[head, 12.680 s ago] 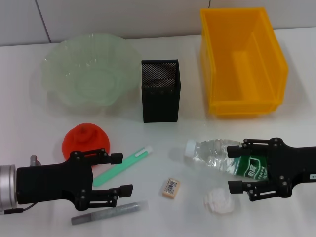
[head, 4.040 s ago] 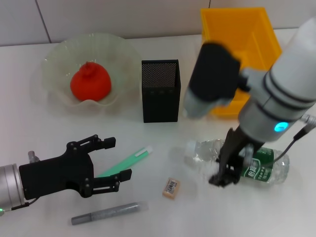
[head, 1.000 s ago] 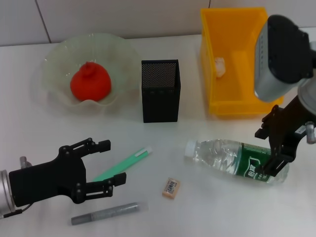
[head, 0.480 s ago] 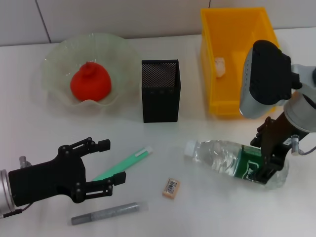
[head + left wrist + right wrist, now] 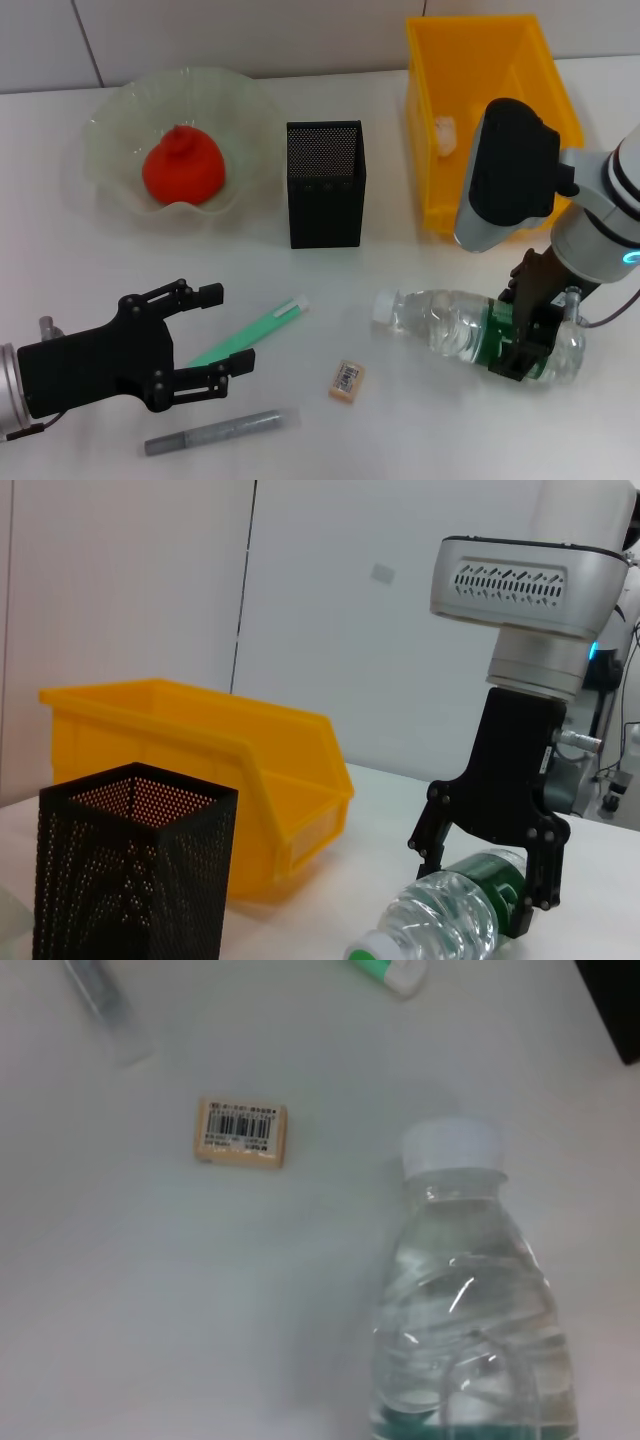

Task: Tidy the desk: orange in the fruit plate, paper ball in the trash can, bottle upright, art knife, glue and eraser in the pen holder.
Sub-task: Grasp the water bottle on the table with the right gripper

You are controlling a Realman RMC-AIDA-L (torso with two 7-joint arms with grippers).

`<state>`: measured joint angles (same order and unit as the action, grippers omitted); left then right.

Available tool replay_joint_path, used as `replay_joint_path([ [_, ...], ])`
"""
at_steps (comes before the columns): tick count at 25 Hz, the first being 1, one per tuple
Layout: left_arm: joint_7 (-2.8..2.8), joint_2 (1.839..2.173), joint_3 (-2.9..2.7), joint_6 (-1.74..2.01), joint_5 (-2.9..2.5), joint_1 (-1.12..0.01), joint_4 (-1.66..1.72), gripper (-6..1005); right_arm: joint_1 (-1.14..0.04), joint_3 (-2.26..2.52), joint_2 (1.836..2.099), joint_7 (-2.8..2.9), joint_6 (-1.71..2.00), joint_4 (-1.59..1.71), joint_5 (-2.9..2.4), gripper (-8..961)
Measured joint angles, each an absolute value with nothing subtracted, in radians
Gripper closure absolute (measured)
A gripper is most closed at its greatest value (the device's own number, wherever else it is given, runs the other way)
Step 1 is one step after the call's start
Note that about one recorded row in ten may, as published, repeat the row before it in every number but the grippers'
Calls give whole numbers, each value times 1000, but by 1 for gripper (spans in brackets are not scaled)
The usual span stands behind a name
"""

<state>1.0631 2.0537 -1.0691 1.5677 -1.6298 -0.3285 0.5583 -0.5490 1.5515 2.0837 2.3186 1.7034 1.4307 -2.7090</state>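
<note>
The clear bottle [image 5: 450,328] lies on its side at the front right, cap [image 5: 385,305] pointing left. My right gripper [image 5: 524,338] is open and straddles its green-labelled part from above; the left wrist view shows a finger on each side [image 5: 485,880]. The orange [image 5: 182,165] sits in the pale-green fruit plate [image 5: 110,120]. The paper ball [image 5: 445,135] lies in the yellow trash can [image 5: 520,70]. The green art knife [image 5: 255,333], grey glue stick [image 5: 220,430] and tan eraser [image 5: 346,380] lie in front of the black pen holder [image 5: 325,185]. My left gripper [image 5: 215,328] is open and empty by the knife.
The right wrist view shows the bottle [image 5: 470,1300] and the eraser [image 5: 240,1132] a short way off on the white table. The left wrist view shows the pen holder [image 5: 130,870] in front of the trash can [image 5: 200,770].
My right gripper has come down and moved left over the bottle's labelled part. The bottle has barely shifted. The left arm has not moved.
</note>
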Motion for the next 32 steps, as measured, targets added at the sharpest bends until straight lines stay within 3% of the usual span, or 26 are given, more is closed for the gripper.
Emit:
replay_joint_path([
  [32, 1054, 2055, -1069, 1569, -1631, -326, 558, 136, -522, 1644, 2087, 2385, 1629, 1402, -2708, 166],
])
